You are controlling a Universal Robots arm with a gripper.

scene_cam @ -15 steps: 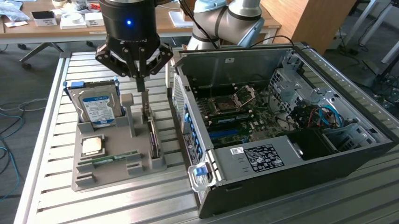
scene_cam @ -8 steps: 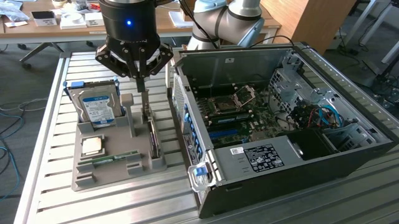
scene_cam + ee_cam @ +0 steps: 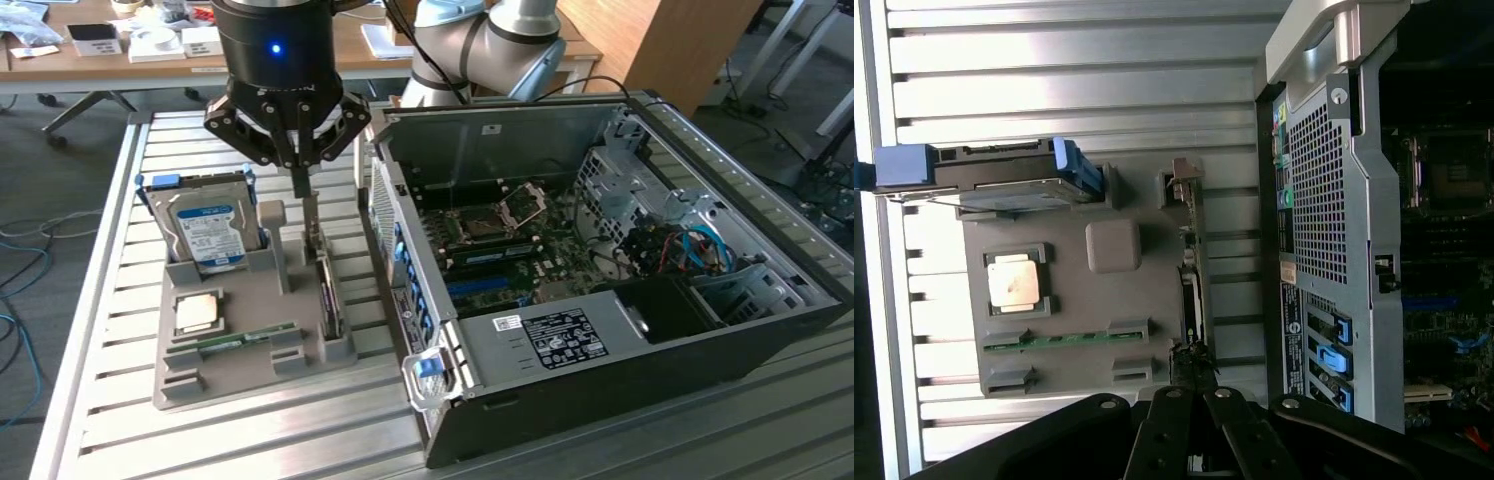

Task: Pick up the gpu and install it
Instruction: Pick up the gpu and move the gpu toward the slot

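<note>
Above the case-side slot of the grey tray [image 3: 234, 382]: gripper [image 3: 304, 192] over gpu [image 3: 328, 300] stood on edge.
Jaws drawn narrow, nothing seen between them, pointing down in line with the card's top edge; contact cannot be told. The gpu lies below them, long axis along the tray rim facing the computer case [image 3: 601, 400]. Hard drive [image 3: 207, 225] stands at the tray's other side; case sits just beyond the tray, both on the slatted desk [image 3: 107, 300].

Hard drive [image 3: 207, 228], CPU [image 3: 198, 313], RAM strip [image 3: 240, 340]
</note>
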